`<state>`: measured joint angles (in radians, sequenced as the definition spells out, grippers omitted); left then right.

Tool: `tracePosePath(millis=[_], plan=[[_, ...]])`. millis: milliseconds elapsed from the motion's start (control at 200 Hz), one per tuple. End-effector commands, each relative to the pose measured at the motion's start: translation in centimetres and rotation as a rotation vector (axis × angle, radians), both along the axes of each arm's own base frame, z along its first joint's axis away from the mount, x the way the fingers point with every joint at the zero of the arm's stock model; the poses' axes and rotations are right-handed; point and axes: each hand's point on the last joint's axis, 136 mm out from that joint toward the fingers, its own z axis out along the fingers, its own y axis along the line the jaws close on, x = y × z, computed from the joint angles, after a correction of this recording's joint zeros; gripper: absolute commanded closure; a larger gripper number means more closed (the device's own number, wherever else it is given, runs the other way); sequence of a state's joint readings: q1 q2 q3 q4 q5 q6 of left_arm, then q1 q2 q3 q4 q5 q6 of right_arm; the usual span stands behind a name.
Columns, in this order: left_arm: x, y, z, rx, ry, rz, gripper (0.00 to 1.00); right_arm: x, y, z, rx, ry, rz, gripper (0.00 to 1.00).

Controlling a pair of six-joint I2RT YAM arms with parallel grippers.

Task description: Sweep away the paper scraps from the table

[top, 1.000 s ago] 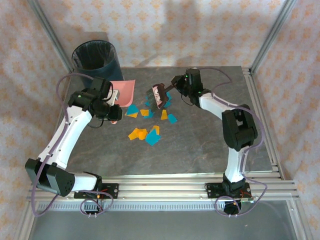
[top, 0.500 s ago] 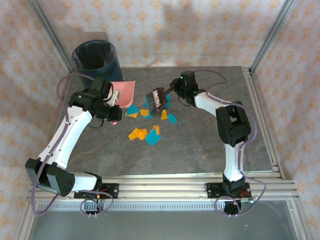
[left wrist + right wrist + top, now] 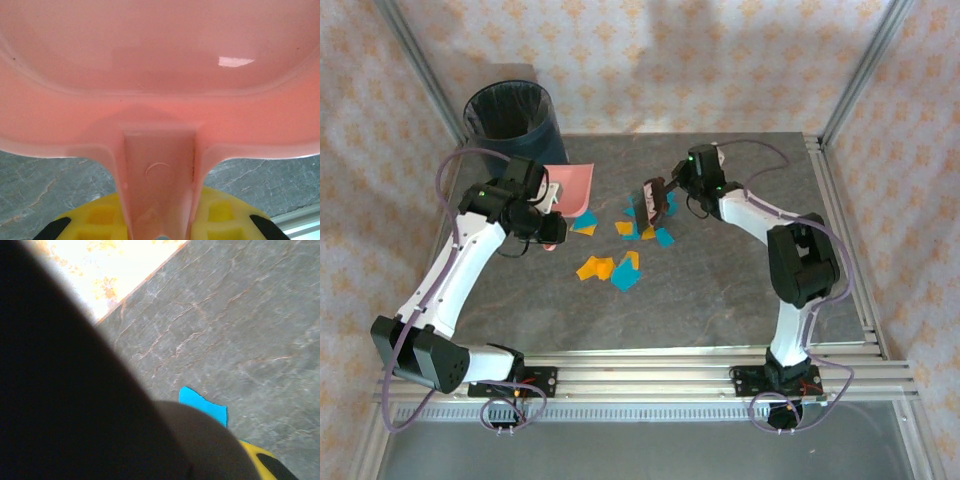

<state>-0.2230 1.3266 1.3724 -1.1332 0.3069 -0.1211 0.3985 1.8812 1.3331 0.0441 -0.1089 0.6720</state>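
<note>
Left gripper [image 3: 538, 208] is clamped on the handle of the pink dustpan [image 3: 570, 185]. In the left wrist view its yellow pads [image 3: 100, 220] sit on either side of that handle, and the pan's hollow spreads above them. Well to the right of the dustpan, the right gripper [image 3: 678, 186] is closed on a dark brush [image 3: 655, 197], whose head hangs tilted over the scraps farthest from the pan. The paper scraps [image 3: 620, 262], teal and orange, lie flat on the grey bench [image 3: 740, 290], all to the right of the dustpan. One teal piece lies just beside the pan's handle end, a loose row runs from there toward the brush, and a small cluster sits nearer the arm bases. Behind the dustpan, off the bench's far left corner, stands a dark blue bin [image 3: 510, 112].
</note>
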Motion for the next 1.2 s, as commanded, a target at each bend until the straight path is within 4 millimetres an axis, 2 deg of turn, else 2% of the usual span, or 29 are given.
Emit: tracePosePath(millis=[0, 225, 450, 686, 781, 971, 1196], plan=[[-0.3, -0.4, 0.1, 0.001, -0.009, -0.037, 1.00, -2.0, -3.0, -1.1, -0.156, 0.045, -0.046, 1.00], [-0.5, -1.0, -0.1, 0.001, -0.001, -0.060, 1.00, -4.4, -6.2, -0.2, -0.296, 0.051, -0.098, 1.00], [-0.5, -2.0, -0.3, 0.011, 0.008, -0.097, 1.00, -6.3, -9.5, 1.5, -0.432, 0.055, -0.179, 1.00], [-0.4, -3.3, -0.6, 0.040, 0.019, -0.145, 1.00, -8.4, -11.1, 3.6, -0.465, 0.042, -0.203, 1.00], [-0.4, -3.8, -0.6, 0.051, 0.021, -0.161, 1.00, -8.9, -10.8, 4.8, -0.434, 0.012, -0.178, 1.00], [-0.5, -4.8, -0.9, 0.069, 0.028, -0.195, 1.00, -9.5, -7.7, 7.3, -0.311, -0.090, -0.007, 1.00], [-0.6, -5.8, -1.4, 0.082, 0.040, -0.224, 1.00, -9.4, -4.6, 8.0, -0.200, -0.146, 0.143, 1.00]])
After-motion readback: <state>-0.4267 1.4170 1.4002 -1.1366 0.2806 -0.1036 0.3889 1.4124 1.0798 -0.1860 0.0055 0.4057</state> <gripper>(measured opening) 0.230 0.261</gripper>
